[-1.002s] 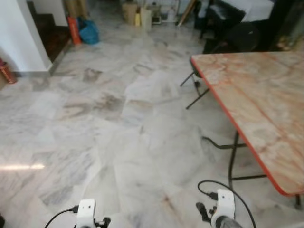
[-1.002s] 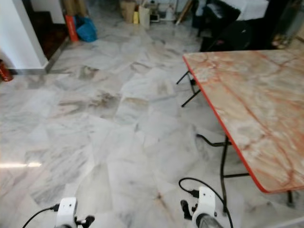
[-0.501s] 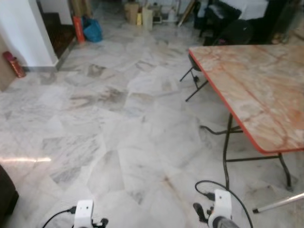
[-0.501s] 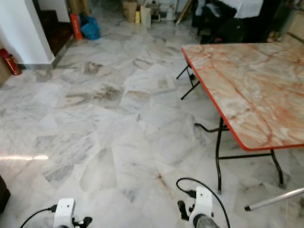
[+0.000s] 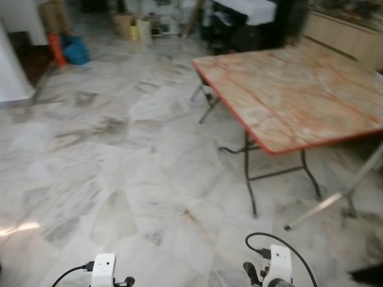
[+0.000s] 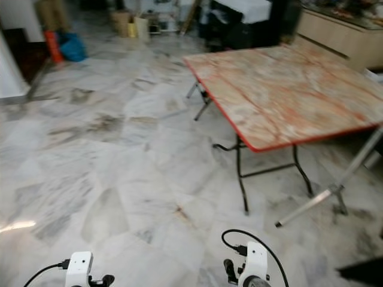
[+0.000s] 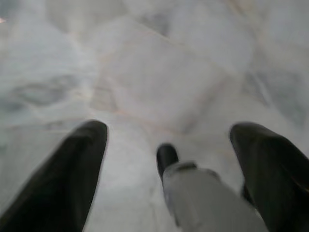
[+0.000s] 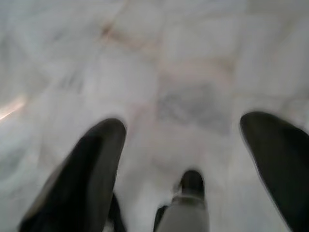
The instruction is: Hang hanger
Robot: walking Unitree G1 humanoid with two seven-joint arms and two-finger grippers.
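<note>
No hanger is in sight, so with the left gripper point(image 7: 169, 159) and right gripper point(image 8: 188, 159) both spread wide and empty over the floor point(image 5: 119, 161), walk steadily, scanning past the table point(image 5: 287, 89) at upper right.

Glossy marble floor point(image 5: 119, 155), marble-patterned tabletop point(image 5: 287, 89)

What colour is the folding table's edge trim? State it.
Red, around the table with its marbled beige-orange top; clearest in the right eye view.

Home: marble floor point(image 5: 119, 155), folding table point(image 5: 287, 95)
</note>
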